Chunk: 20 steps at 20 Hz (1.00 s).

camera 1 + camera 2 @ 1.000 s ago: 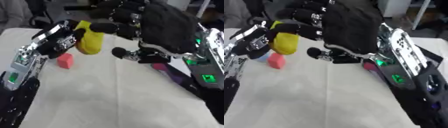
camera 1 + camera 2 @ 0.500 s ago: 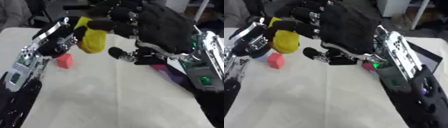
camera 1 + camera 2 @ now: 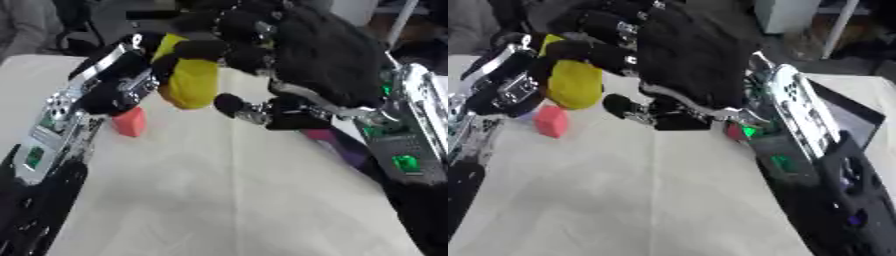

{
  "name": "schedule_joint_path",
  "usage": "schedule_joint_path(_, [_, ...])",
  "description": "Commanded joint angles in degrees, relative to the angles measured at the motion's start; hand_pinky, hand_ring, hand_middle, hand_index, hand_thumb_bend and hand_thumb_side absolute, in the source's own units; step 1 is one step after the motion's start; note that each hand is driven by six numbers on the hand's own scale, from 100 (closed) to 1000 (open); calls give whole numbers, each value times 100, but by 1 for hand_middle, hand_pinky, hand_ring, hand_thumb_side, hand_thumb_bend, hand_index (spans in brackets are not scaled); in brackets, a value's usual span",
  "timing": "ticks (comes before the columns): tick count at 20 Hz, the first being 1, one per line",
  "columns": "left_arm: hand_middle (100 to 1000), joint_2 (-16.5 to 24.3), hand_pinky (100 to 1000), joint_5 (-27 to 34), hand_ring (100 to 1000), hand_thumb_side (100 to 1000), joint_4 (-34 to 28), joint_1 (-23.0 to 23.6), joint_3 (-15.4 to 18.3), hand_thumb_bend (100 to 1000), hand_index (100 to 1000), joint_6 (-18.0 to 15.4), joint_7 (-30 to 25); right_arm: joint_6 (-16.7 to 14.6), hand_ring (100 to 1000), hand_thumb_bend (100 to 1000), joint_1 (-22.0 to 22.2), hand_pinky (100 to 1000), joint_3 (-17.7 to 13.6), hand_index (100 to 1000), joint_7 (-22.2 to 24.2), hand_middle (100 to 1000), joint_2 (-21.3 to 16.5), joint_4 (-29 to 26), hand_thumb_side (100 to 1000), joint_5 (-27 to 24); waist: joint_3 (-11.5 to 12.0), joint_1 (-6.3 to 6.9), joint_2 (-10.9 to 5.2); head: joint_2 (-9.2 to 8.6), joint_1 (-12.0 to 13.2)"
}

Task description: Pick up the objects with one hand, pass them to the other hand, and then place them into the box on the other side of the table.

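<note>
Left eye view: above the table (image 3: 219, 200), the left hand (image 3: 122, 85) curls fingers around the yellow object (image 3: 188, 82), the right hand open beside it; a pink block (image 3: 129, 122) lies below.

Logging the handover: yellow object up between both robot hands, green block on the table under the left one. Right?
One thing is off: the block on the table is pink-red, not green, as the left eye view shows. The rest stands: the yellow object is up off the table between the left robot hand and the right robot hand, whose fingers reach out straight at it.
</note>
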Motion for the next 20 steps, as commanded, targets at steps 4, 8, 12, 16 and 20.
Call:
schedule_joint_path(4, [384,46,628,104,468,405,-132,-80,7,100,527,102,-187,157,872,259,-80,905,-95,843,-340,858,-38,-85,100,347,-8,10,-47,-94,-20])
schedule_joint_path(8, [383,56,627,109,467,406,-117,-40,21,100,527,148,-224,278,865,250,-3,898,-90,825,-413,852,-40,-30,100,475,-13,10,-42,-107,-21])
schedule_joint_path(12, [384,43,628,103,468,406,-109,-22,24,100,527,180,-242,294,857,241,46,892,-42,803,-489,845,-26,61,100,501,-14,10,-35,-111,-27])
schedule_joint_path(16, [385,35,628,98,469,408,-97,-13,27,100,528,214,-260,214,857,227,72,892,67,806,-483,845,-20,121,100,416,-15,10,-32,-107,-32])
schedule_joint_path(20, [386,21,629,94,470,409,-71,-18,34,100,529,249,-284,154,858,222,70,892,124,837,-399,847,-20,137,100,307,-17,10,-33,-107,-29])
